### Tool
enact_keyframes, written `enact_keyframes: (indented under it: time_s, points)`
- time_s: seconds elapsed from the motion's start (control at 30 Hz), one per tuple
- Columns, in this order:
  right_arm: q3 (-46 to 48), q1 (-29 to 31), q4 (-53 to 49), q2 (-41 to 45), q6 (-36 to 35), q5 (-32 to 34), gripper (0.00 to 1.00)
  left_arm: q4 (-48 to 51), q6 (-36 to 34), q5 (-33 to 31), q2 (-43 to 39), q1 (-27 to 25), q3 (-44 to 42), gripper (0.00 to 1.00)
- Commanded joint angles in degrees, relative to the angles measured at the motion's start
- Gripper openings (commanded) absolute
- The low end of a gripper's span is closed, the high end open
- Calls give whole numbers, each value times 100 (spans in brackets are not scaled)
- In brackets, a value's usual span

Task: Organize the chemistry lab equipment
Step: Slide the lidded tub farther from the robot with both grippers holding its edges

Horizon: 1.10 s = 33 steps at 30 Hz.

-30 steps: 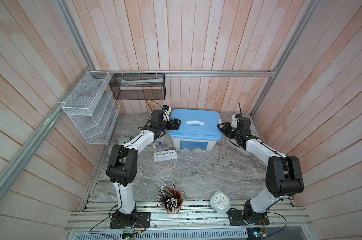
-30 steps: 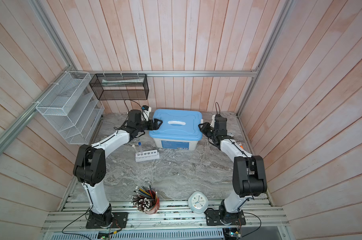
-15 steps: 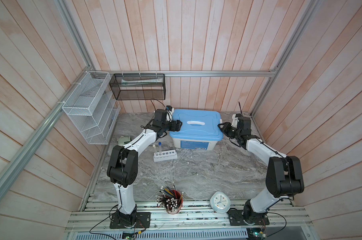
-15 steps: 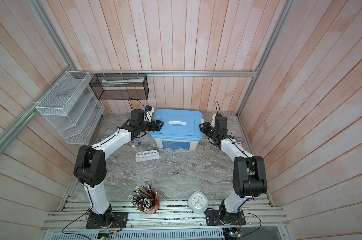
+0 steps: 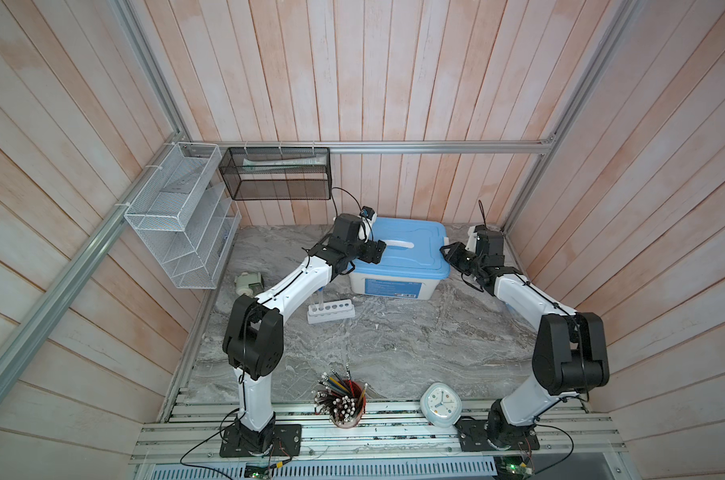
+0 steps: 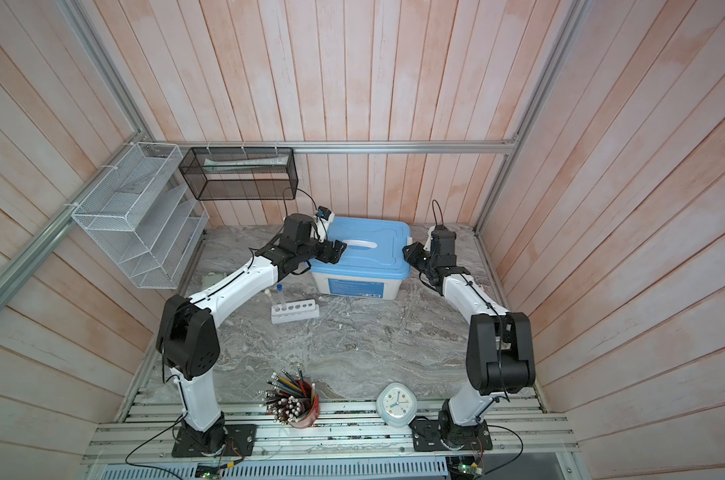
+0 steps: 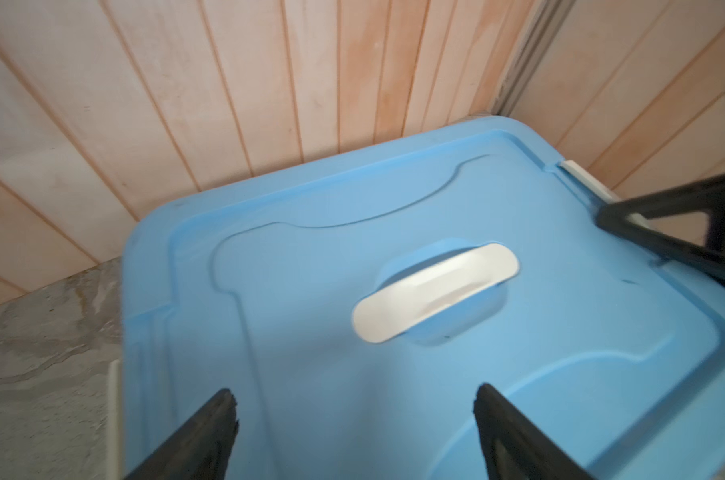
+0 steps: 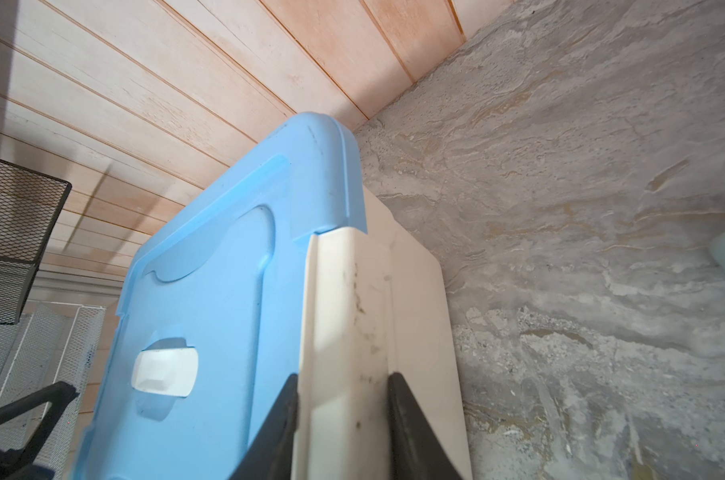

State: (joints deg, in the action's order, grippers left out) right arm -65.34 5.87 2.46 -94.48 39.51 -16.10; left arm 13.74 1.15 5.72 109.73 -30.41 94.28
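Stock as I see it from my console, front to back. Nearest the camera head, on the front edge of the marble table [image 5: 394, 345]: 1 red cup of pencils [image 5: 344, 401], with 1 white rounded clock [image 5: 440, 404] near it on the right. Mid-table, left of centre: 1 white 6-hole rack [image 5: 331, 312], lying crosswise, with 2 thin tubes standing in the holes at its left end. These are 1 blue-capped tube [image 6: 281, 297] and 1 white-capped tube [image 6: 271, 300] just beside it, with 4 holes open to view alongside. At the table's left edge, below the wire shelf: 1 small pale piece [image 5: 248, 283], too small for me to name. Behind the rack, against the back wall: 1 blue-lidded box [image 5: 406, 249], lid on, white handle [image 7: 435, 291] lying flat in its recess. My left claw [image 7: 354, 399] hangs over the lid's left part, fingers spread wide above it. My right claw [image 8: 344, 382] is at the box's right end, its 2 fingers pressed against either flank of the white side latch [image 8: 348, 299], pinching it. Farthest, on the walls: 1 white wire shelf [image 5: 178, 216] on the left wall and 1 black mesh basket [image 5: 277, 174] on the back wall, with a pale flat packet [image 5: 283, 161] lying in its top.
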Motion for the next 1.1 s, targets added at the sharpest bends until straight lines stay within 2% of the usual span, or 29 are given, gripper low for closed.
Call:
enact_keyframes:
  time_s: [0.0, 0.33, 0.53, 0.8, 1.07]
  points:
    - [-136, 37, -654, -54, -249, 354, 32, -106, -150, -26, 78, 86, -81, 92]
    - [-110, 36, -716, -164, -311, 441, 32, -213, -116, 110, 112, 123, -195, 92]
    - [-449, 15, -971, -116, -532, 260, 49, -318, -44, 245, 193, 106, -287, 92]
    - [-1108, -93, -1415, -276, -866, 302, 49, -364, -43, 259, 215, 97, -353, 92]
    - [-1312, -96, -1559, -439, -1003, 124, 48, -407, -42, 307, 240, 97, -371, 92]
